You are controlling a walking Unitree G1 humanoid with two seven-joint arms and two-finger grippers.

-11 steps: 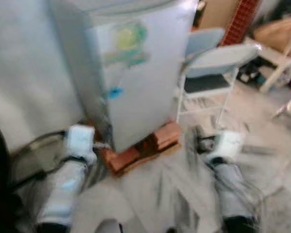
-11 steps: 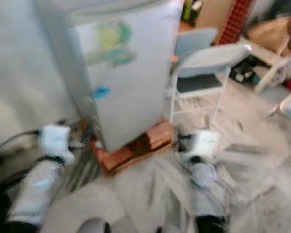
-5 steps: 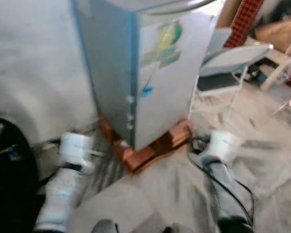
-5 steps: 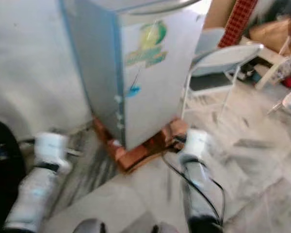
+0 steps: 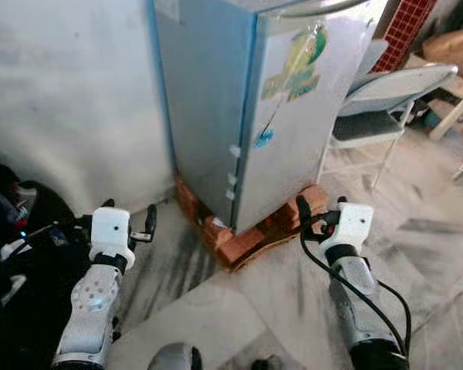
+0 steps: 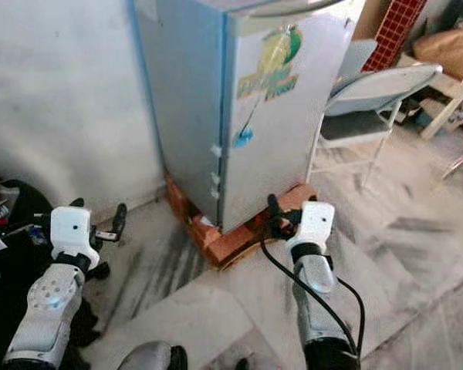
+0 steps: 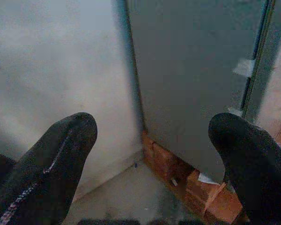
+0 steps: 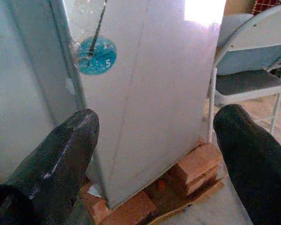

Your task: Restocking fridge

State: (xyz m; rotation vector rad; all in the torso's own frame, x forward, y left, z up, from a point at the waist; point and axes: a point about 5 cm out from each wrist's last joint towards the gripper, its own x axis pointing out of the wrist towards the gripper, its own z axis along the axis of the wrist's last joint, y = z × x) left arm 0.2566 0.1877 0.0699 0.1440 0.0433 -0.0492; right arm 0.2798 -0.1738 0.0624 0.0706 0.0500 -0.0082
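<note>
Tools lead: our left tool (image 5: 129, 218) and right tool (image 5: 319, 210) hang spread wide and empty, low before the closed fridge (image 5: 278, 116), which stands on bricks (image 5: 239, 240) beside a folding chair (image 5: 386, 100).

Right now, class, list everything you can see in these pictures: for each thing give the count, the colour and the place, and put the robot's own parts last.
fridge: one, silver-grey, door shut, standing on the bricks beside the wall.
stickers: a green and yellow one high on the door, a small round blue one lower down.
bricks: a few, orange-red, under the fridge.
folding chairs: two, pale grey, right of the fridge.
wall: white, left of the fridge.
floor: grey streaked marble.
dark bags: black, at the far left.
left claw: one, black fingers open, low before the wall.
right claw: one, black fingers open, near the bricks.
</note>
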